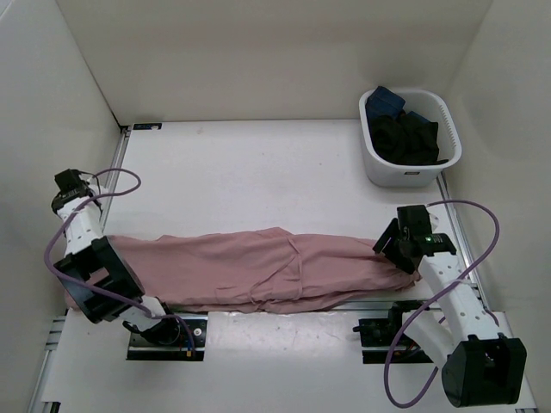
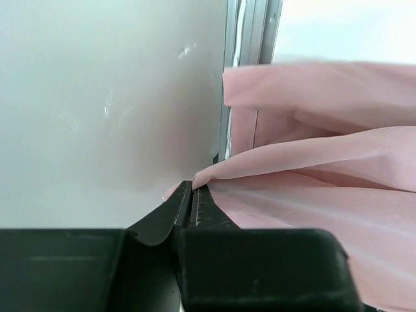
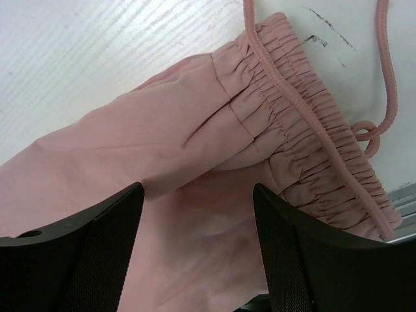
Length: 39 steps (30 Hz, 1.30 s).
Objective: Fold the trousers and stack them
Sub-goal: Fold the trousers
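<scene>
The white tabletop [image 1: 258,172] carries the pink trousers [image 1: 275,267], stretched in a long strip along its near edge between the two arms. A white basket [image 1: 379,163] of dark clothes [image 1: 413,138] stands well apart in the far right corner. The jaws of the left arm [image 1: 82,228] are clenched on a fold of cloth at the strip's left end, while those of the right arm [image 1: 456,292] are released, spread over the cloth beside the gathered waistband [image 3: 312,123], whose thin drawstring [image 3: 383,65] trails loose.

Spread tool [image 3: 198,198] over trousers [image 3: 117,149], looped drawstring [image 3: 249,13]
</scene>
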### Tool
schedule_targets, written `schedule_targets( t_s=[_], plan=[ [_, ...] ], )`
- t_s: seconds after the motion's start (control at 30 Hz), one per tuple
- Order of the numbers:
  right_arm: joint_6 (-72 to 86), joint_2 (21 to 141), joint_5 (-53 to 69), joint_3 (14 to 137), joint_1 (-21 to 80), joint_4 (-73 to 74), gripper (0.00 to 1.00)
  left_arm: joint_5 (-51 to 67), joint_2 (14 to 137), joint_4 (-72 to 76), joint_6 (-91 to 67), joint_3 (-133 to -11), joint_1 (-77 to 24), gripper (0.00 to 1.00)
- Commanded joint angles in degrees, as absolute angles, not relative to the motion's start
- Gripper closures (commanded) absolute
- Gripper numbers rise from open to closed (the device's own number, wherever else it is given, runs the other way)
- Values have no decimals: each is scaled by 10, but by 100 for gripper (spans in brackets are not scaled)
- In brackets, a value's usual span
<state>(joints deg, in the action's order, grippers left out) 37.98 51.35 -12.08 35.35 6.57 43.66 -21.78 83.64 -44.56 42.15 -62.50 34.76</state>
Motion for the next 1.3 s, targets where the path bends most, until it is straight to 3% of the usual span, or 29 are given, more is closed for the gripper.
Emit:
schedule_targets(
  t_s=[0.0,0.13,0.23,0.27,0.43,0.53,0.67,0.8,0.97,1.13,1.27],
  plan=[
    [380,526,-136,344,69,429,27,-213,850,-459,406,-641,343,86],
    [391,546,-162,337,69,434,29,-207,903,-459,380,-661,337,86],
    [391,553,-170,352,69,445,22,-215,948,-459,366,-675,332,60],
    [384,542,-177,360,69,445,20,-234,955,-459,360,-675,326,41],
    [370,468,-205,406,76,494,12,-248,937,-459,343,-707,326,20],
    [357,445,-195,424,76,512,12,-260,904,-459,343,-713,310,20],
    [352,438,-136,412,92,512,19,-260,832,-477,355,-663,261,21],
    [397,483,-105,374,114,502,30,-276,802,-519,329,-562,229,29],
    [442,588,-105,323,134,480,35,-276,810,-470,323,-425,216,38],
    [466,772,-205,381,134,478,36,-276,896,-424,288,-446,191,40],
    [491,830,-259,418,84,426,32,-245,955,-417,233,-514,144,40]
  ],
)
